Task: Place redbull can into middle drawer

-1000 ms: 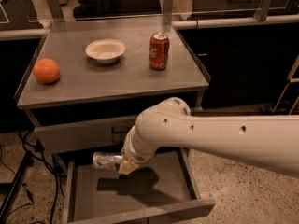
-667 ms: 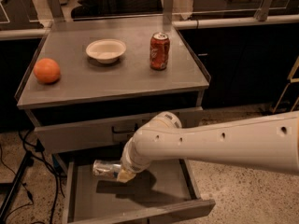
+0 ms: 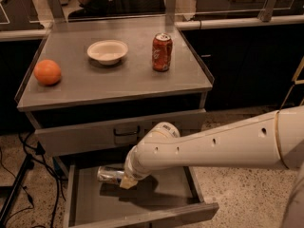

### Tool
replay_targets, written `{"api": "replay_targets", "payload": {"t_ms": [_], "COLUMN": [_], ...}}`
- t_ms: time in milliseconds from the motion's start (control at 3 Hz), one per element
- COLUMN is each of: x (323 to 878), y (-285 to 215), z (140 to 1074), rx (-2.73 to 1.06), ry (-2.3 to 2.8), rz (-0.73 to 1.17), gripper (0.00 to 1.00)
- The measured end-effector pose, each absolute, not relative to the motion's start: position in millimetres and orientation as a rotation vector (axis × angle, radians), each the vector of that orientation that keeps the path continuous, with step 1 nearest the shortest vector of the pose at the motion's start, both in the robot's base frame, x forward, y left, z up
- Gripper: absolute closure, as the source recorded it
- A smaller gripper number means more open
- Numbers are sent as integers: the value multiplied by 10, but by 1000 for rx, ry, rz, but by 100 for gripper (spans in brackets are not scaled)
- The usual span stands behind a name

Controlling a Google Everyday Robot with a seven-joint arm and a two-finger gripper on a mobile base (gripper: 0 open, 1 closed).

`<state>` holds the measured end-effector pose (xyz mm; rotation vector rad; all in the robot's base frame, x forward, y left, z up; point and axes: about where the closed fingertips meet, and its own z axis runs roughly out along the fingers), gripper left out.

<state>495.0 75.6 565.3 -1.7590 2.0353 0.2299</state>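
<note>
The redbull can (image 3: 109, 175), slim and silver, lies on its side inside the open middle drawer (image 3: 88, 201), near its back left. My gripper (image 3: 124, 179) is at the can's right end, low in the drawer, at the tip of my white arm (image 3: 213, 144), which reaches in from the right. The can's right end is hidden behind the gripper. I cannot tell whether the can rests on the drawer floor or hangs just above it.
On the cart top (image 3: 118, 80) stand an orange (image 3: 47, 72), a white bowl (image 3: 108, 51) and a red soda can (image 3: 162, 52). A closed drawer front with a dark handle (image 3: 126, 134) is above the open drawer. Cables (image 3: 28, 175) hang at the left.
My arm has moved down and further into the drawer, carrying the can lower toward the drawer floor. The things on the cart top have not moved.
</note>
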Motion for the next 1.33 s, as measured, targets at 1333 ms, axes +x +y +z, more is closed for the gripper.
{"api": "replay_targets", "payload": {"t_ms": [1333], "x": [4893], "y": [906], "z": [4604], "rx": [-1789], "ry": [2138], "rz": [284], "gripper": [100]}}
